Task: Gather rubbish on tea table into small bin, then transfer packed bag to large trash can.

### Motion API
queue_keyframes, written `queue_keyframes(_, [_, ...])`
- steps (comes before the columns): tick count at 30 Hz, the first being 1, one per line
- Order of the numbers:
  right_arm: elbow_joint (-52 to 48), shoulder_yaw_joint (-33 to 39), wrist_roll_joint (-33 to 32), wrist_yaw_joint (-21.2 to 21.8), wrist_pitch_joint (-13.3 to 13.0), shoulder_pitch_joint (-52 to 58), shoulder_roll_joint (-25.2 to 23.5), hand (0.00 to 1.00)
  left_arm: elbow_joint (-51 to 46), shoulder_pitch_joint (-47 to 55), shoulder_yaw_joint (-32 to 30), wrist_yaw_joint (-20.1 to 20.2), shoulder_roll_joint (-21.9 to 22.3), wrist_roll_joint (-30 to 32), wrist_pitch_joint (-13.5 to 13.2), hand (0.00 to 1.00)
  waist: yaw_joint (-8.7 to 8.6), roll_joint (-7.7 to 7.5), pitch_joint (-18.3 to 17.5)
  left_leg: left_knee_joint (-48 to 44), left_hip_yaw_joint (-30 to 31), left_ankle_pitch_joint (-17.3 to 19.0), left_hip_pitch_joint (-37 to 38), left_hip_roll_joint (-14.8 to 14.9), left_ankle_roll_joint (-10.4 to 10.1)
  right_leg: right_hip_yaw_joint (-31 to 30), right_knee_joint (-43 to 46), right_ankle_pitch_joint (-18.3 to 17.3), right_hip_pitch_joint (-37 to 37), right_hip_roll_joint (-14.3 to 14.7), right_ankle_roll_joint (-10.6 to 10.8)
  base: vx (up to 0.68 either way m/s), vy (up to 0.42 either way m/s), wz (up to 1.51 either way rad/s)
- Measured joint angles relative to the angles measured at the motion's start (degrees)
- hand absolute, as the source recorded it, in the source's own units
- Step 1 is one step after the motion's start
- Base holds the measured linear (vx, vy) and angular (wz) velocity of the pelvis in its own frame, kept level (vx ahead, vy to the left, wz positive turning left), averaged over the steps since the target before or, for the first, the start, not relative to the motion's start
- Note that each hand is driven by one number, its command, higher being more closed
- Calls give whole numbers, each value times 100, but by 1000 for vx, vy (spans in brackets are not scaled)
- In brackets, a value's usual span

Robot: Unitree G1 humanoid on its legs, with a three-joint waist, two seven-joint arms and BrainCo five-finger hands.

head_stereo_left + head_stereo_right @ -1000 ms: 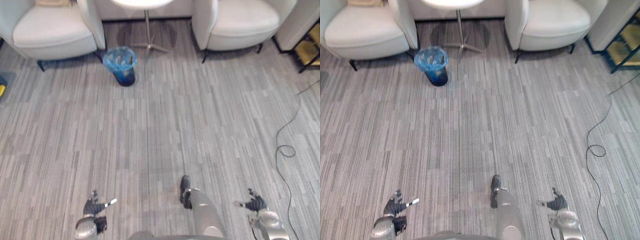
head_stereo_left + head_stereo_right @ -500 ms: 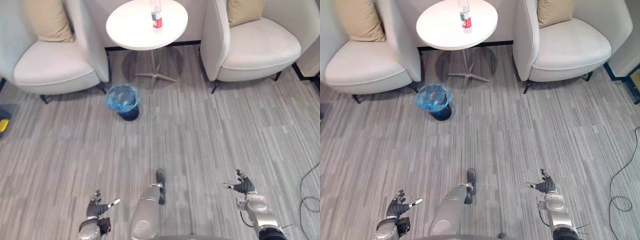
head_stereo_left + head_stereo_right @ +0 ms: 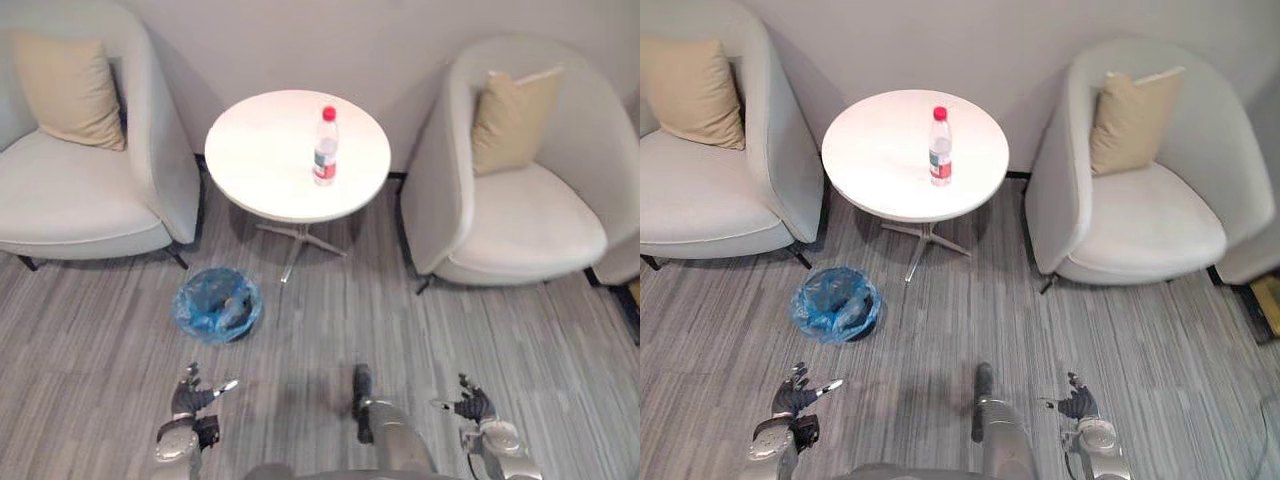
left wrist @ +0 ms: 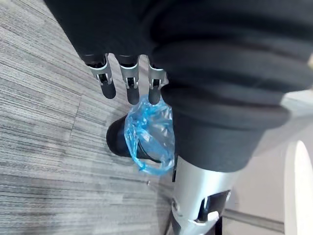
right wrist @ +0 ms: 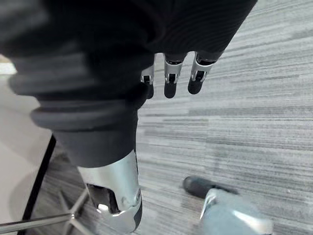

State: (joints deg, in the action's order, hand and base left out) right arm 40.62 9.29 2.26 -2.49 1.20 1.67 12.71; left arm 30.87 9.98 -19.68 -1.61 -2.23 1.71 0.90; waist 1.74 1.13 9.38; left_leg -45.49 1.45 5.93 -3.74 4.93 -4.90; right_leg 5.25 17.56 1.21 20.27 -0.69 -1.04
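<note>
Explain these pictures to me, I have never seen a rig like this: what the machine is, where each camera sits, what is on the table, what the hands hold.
This is a two-legged humanoid robot. The two wide pictures come from a stereo camera on its head, looking down; the two close ones come from cameras on its wrists. Low in the head views are its left hand and right hand: both are open and hold nothing. Ahead stands a round white tea table bearing one clear plastic bottle with a red cap. On the grey carpet beside the table sits a small dark bin lined with a blue bag, also seen in the left wrist view.
</note>
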Motion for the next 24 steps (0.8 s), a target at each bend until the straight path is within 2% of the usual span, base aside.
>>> queue_keyframes(1, [-64, 40, -4, -25, 20, 4, -72, 0, -31, -18, 39, 12, 60, 4, -7, 0, 112, 10, 26, -871, -366, 329, -458, 285, 108, 30, -215, -65, -409, 63, -99, 531, -126, 7])
queue_keyframes(2, [-131, 59, -6, -41, 23, 11, -127, 0, -54, -21, 57, 12, 88, 5, -9, 0, 139, -4, 38, -1080, -495, 512, -659, 365, 140, 58, -312, -76, -611, 58, -114, 554, -110, 11])
queue_keyframes(3, [-335, 125, -18, -83, 6, 69, -213, 0, -133, -24, 176, 22, 160, 5, -14, 0, 235, -80, 59, -971, -755, 789, -1015, 397, 256, 108, -557, -77, -1054, -43, -115, 420, -71, 18])
queue_keyframes(4, [-400, 143, -20, -103, -7, 73, -228, 0, -178, -19, 215, 26, 184, 5, -18, 0, 242, -112, 79, -738, -874, 850, -1149, 398, 314, 122, -656, -79, -1217, -90, -112, 460, -51, 18])
queue_keyframes(5, [-516, 144, -25, -114, -44, 72, -228, 0, -237, -4, 227, 28, 206, 3, -23, 0, 269, -121, 76, -82, -1072, 883, -1365, 398, 369, 169, -835, -107, -1446, -163, -79, 317, 20, 3])
queue_keyframes(6, [-666, 152, -25, -117, -84, 91, -220, 0, -313, 24, 223, 22, 209, 3, -23, 0, 341, -109, 76, 804, -1237, 853, -1501, 392, 337, 224, -928, -276, -1591, -202, 74, 303, 48, -8])
queue_keyframes(7, [-719, 160, -25, -117, -94, 120, -199, 0, -343, 23, 226, 21, 223, 3, -24, 0, 371, -59, 68, 1285, -1292, 763, -1520, 391, 250, 238, -932, -377, -1628, -186, 134, 280, 113, -20])
queue_keyframes(8, [-791, 206, -16, -115, -75, 184, -151, 0, -350, 26, 220, 18, 296, 0, -22, 0, 403, 173, -18, 2050, -1247, 243, -1534, 473, 222, 235, -912, -463, -1661, -30, 229, 261, 181, -24])
queue_keyframes(9, [-800, 267, 1, -122, -42, 222, -195, 0, -315, 78, 181, 16, 351, 1, -9, 0, 407, 309, -92, 2198, -1212, -137, -1517, 511, 535, 185, -667, -732, -1621, 20, 350, 284, 206, -13])
queue_keyframes(10, [-896, 271, 3, -123, -12, 296, -331, 0, -372, 141, 158, 12, 334, 1, -6, 0, 388, 91, -110, 2439, -1318, -100, -1300, 275, 582, 106, -386, -919, -1578, -229, 430, 227, 169, -4])
queue_keyframes(12, [-1022, 266, 12, -128, -13, 435, -440, 0, -373, 155, 155, 11, 360, 1, -1, 0, 385, -118, -160, 2617, -1445, 50, -1132, 58, 614, 61, -105, -1061, -1508, -478, 575, 194, 139, -4])
queue_keyframes(14, [-1063, 263, 21, -133, -14, 422, -505, 0, -373, 174, 175, 13, 375, 3, 4, 0, 385, -184, -164, 2745, -1569, 177, -935, -19, 707, 60, 441, -1034, -1336, -608, 643, 169, 144, -22])
queue_keyframes(16, [-1211, 131, 61, -136, -15, 484, -563, 0, -387, 270, 212, 9, 348, 3, 3, 0, 367, -183, -159, 2892, -1628, 292, -534, -36, 722, 49, 1609, -773, -967, -750, 916, 170, 126, -17])
queue_keyframes(17, [-1460, 48, 62, -132, -14, 596, -598, 0, -410, 266, 235, 6, 302, 4, 4, 0, 341, -186, -160, 2966, -1587, 351, -333, -44, 735, -68, 2223, -714, -717, -753, 905, 167, 75, 7])
queue_keyframes(18, [-1603, 23, 63, -132, -16, 636, -618, 0, -440, 266, 269, 5, 293, 4, 3, 0, 310, -203, -171, 2976, -1546, 381, -275, -49, 728, -99, 2423, -754, -625, -741, 871, 185, 27, 27])
queue_keyframes(20, [-2119, -16, 70, -139, -67, 707, -632, 0, -460, 247, 289, -7, 208, 7, -1, 0, 170, -269, -188, 3068, -1280, 440, -135, -155, 699, -228, 2498, -1013, -351, -710, 764, 199, -41, 55])
queue_keyframes(22, [-2425, -17, 71, -186, -88, 722, -636, 0, -549, 220, 318, -34, 202, 8, -4, 0, 138, -293, -193, 2987, -1050, 474, -97, -166, 629, -455, 2188, -1046, -206, -571, 737, 215, -120, 78])
queue_keyframes(23, [-2587, -23, 74, -233, -100, 724, -673, 0, -612, 251, 325, -62, 193, 8, -15, 0, 66, -337, -219, 2792, -896, 570, -139, -212, 548, -568, 1631, -848, -247, -518, 679, 228, -149, 88])
queue_keyframes(24, [-2656, -28, 76, -247, -111, 723, -709, 0, -623, 246, 321, -80, 165, 8, -18, 0, 60, -418, -254, 2686, -803, 651, -168, -295, 510, -610, 1249, -416, -324, -568, 641, 253, -189, 68])
